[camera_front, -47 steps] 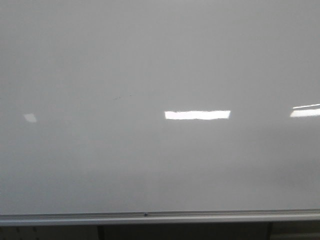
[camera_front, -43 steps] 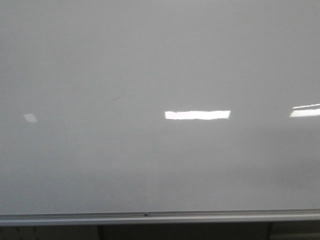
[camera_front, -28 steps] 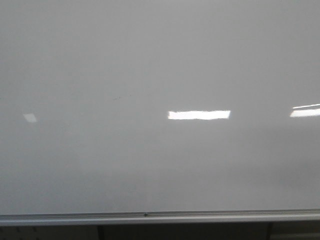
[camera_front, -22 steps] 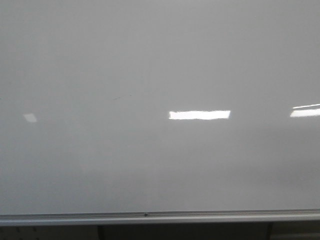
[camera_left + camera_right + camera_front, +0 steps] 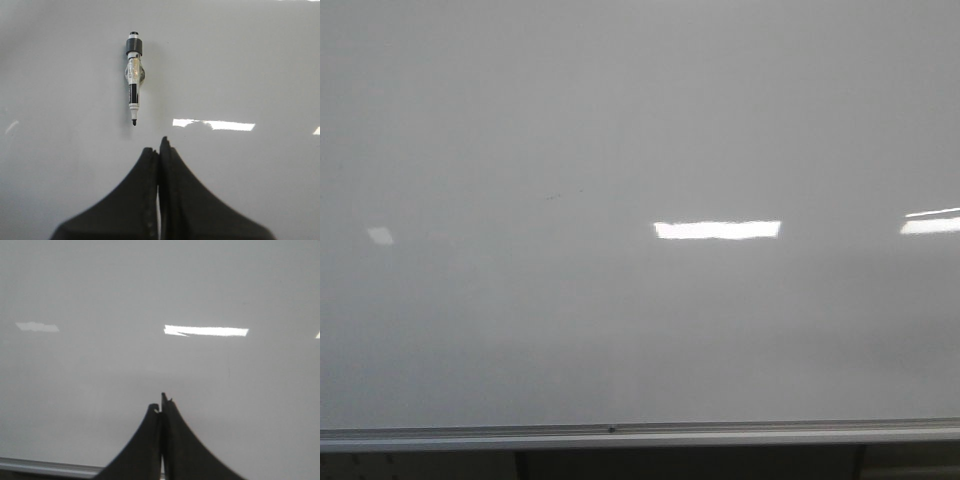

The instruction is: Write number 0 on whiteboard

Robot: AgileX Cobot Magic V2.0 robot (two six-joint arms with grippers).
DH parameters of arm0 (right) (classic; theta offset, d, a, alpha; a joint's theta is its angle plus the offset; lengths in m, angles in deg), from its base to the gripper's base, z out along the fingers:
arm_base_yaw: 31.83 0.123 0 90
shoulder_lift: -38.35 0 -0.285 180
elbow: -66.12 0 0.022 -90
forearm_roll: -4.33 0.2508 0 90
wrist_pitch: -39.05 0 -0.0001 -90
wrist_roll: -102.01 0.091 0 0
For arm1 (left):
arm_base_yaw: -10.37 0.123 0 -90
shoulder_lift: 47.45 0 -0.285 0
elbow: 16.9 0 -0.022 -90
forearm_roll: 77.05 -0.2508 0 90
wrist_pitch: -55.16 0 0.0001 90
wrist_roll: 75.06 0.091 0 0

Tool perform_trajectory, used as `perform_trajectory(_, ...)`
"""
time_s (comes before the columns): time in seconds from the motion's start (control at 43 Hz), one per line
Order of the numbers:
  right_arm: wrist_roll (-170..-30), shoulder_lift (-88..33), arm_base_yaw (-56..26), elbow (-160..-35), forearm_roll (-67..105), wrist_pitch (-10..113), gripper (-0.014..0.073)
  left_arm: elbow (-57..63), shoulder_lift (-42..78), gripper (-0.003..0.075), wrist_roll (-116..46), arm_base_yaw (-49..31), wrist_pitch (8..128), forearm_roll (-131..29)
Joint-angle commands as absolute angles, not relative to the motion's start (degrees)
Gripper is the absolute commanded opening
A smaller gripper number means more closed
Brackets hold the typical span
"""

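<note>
The whiteboard fills the front view, pale grey and glossy, with its silver rim along the near edge. No number 0 shows on it. Neither gripper appears in the front view. In the left wrist view my left gripper is shut and empty above the board. A black and white marker lies on the board ahead of it, uncapped, its tip toward the gripper and apart from it. In the right wrist view my right gripper is shut and empty over the board.
Bright rectangular light reflections sit on the board. A faint small dark mark shows left of centre. The board's rim shows beside the right gripper. Dark space lies below the rim in the front view.
The left end of the central light reflection shifts slightly. Nothing else has visibly changed.
</note>
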State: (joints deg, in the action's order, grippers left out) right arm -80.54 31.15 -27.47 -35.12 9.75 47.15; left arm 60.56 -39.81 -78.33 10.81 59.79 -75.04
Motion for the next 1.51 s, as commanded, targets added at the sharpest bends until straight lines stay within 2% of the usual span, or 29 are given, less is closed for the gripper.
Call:
perform_trajectory(0.0, -80.77, 32.04, -27.48, -35.11, 9.24, 39.59, -0.0069, 61.94, -40.94, -0.002, -78.78, 10.34, 54.53, -74.73)
perform_trajectory(0.279, -80.77, 32.04, -27.48, -39.56, 9.24, 39.5, -0.0069, 61.84, -40.94, -0.002, -78.78, 10.34, 50.31, -74.51)
perform_trajectory(0.465, -80.77, 31.42, -27.48, -47.2, 9.24, 46.09, -0.0066, 60.13, -40.83, -0.002, -78.78, 10.34, 39.74, -74.51)
perform_trajectory(0.627, -80.77, 25.94, -27.48, -56.71, 9.24, 54.0, -0.0066, 49.92, -38.13, -0.0019, -78.78, 10.34, 50.77, -78.38)
perform_trajectory(0.767, -80.77, 16.06, -27.48, -64.78, 9.24, 59.23, -0.0066, 39.96, -29.58, -0.0019, -78.78, 10.34, 63.84, -82.7)
perform_trajectory(0.953, -80.77, 7.8, -27.48, -68.54, 9.24, 58.71, -0.0066, 35.61, -19.8, -0.002, -78.78, 10.34, 65.23, -82.81)
perform_trajectory(1.092, -80.77, 6.8, -27.48, -68.53, 9.24, 58.99, -0.0057, 35.63, -17.36, -0.0013, -78.78, 10.34, 64.79, -82.81)
perform_trajectory(1.162, -80.77, 6.8, -27.48, -68.53, 9.24, 59.04, 0.0014, 35.63, -17.24, 0.0041, -78.78, 10.34, 64.92, -82.81)
perform_trajectory(1.231, -80.77, 6.8, -27.48, -68.53, 9.24, 59.04, 0.0138, 35.63, -17.24, 0.0155, -78.78, 10.34, 64.92, -82.81)
perform_trajectory(1.324, -80.77, 6.8, -27.48, -68.53, 9.24, 59.04, 0.0363, 35.63, -17.24, 0.0397, -78.78, 10.34, 65.01, -82.81)
perform_trajectory(1.394, -80.77, 6.8, -27.48, -68.53, 9.24, 59.04, 0.0479, 35.63, -17.24, 0.0567, -78.78, 10.34, 65.01, -82.81)
perform_trajectory(1.487, -80.77, 6.8, -27.48, -68.53, 9.24, 59.07, 0.0552, 35.63, -17.24, 0.0663, -78.78, 10.34, 65.04, -82.55)
